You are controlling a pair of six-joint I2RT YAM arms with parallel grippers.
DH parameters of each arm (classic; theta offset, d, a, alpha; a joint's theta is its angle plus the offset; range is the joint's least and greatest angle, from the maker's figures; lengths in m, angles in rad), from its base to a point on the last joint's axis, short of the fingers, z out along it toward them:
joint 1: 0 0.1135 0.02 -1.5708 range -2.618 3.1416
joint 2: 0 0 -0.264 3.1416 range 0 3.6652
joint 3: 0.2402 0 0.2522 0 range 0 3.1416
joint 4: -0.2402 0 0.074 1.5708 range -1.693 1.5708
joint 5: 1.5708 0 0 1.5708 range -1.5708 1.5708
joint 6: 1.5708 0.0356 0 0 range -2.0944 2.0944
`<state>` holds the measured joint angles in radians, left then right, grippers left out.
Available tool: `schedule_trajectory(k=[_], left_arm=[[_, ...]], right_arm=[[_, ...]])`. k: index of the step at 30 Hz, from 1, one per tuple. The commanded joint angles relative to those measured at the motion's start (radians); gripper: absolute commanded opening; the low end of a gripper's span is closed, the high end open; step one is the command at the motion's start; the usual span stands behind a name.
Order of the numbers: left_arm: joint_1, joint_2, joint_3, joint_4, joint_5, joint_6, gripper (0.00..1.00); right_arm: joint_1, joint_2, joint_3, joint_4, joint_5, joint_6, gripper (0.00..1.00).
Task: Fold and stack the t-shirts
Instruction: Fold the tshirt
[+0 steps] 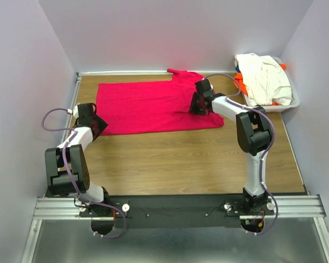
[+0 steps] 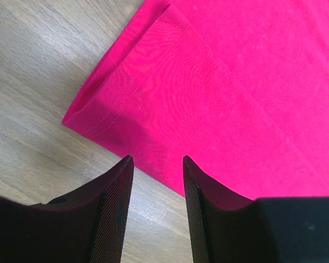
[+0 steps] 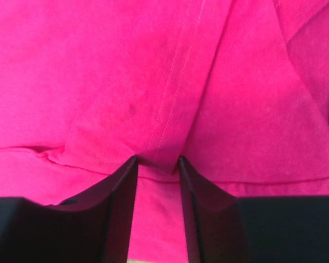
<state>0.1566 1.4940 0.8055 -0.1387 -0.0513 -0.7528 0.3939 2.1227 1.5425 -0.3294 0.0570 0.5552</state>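
Left wrist: t-shirt (image 2: 236,82) corner on table (image 2: 38,82)

Your wooden table (image 1: 175,159) sits between plain pale walls (image 1: 153,33). A metal rail (image 1: 296,205) runs along its near edge.

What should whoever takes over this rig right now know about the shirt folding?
Left claw: open over the near-left hem corner of the pink shirt, holding nothing.
Right claw: open, tips pressed into a ridge of that shirt near its sleeve.
Pink shirt is spread on the table; cream shirt and orange shirt sit in the basket.
Done: no stack yet.
Left: fold all three, then stack.
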Motion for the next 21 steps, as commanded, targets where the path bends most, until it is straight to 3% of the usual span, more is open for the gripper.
schedule_trajectory(k=[1,6,9,21], left_arm=[[-0.003,-0.018,0.001,-0.001,-0.018,0.004,0.49],[-0.002,-0.017,0.017,-0.007,-0.01,0.012,0.49],[-0.002,-0.014,0.024,-0.009,-0.002,0.017,0.49],[-0.002,0.002,0.043,-0.015,0.021,0.033,0.48]], right_arm=[[0.002,0.026,0.047,0.02,0.009,0.012,0.39],[0.003,0.049,0.106,0.018,0.006,0.009,0.14],[0.003,0.074,0.157,0.018,0.003,-0.001,0.07],[0.033,0.204,0.389,0.018,-0.08,-0.078,0.03]])
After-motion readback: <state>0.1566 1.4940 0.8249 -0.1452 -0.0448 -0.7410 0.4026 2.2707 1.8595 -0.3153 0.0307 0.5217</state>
